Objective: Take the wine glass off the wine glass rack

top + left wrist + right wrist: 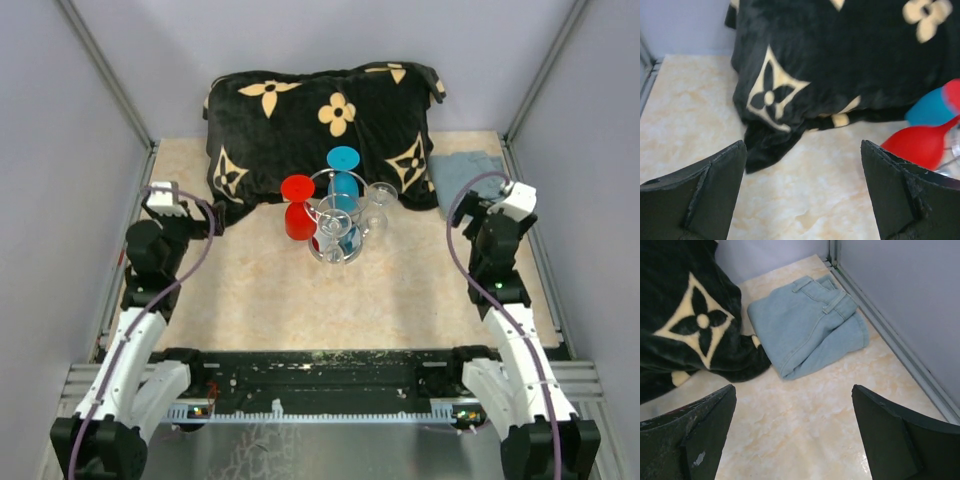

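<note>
Lighting's soft and even, seems to come from overhead, so shadows are faint. Top view is reasonably sharp, though the wine glass rack is mostly little glints. Left wrist view is softer, and the red wine glass at its right edge is properly blurred. Right wrist view's crisper: seams on the folded jeans read fine.

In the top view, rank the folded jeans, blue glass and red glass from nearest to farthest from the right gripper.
1. The folded jeans, back right corner, just beyond the right gripper.
2. The blue glass, mid-table, to the right of the red one.
3. The red glass, farther left, so farthest.
</note>
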